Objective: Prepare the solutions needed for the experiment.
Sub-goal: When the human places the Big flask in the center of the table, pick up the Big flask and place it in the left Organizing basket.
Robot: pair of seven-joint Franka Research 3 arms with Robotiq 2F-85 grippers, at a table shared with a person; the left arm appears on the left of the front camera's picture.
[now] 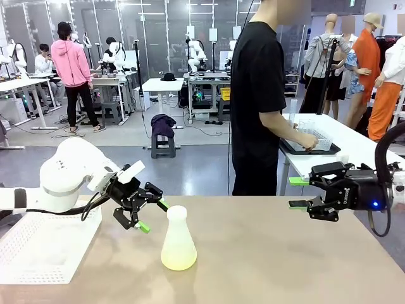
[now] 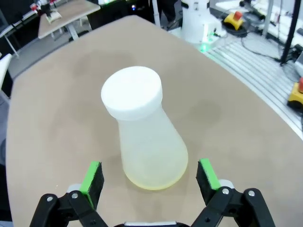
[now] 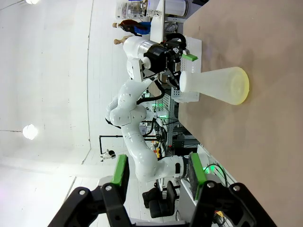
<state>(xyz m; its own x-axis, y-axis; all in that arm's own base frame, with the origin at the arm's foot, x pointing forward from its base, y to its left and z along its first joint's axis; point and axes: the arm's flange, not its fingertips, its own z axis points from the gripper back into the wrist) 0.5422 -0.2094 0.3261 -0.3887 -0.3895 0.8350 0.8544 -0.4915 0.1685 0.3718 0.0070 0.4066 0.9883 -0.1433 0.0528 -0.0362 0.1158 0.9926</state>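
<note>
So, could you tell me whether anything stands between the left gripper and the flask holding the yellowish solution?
Nothing visible does: the left gripper is open right beside the flask, with bare table around it.

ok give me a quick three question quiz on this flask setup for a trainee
1. True or false: the left gripper is shut on the flask.
2. What colour is the liquid in the flask? A) pale yellow B) dark blue C) red
3. What is between the right gripper fingers?

Key: 1 false, its jaws are open beside the flask; 2 A; 3 nothing, it hangs apart from the flask.
</note>
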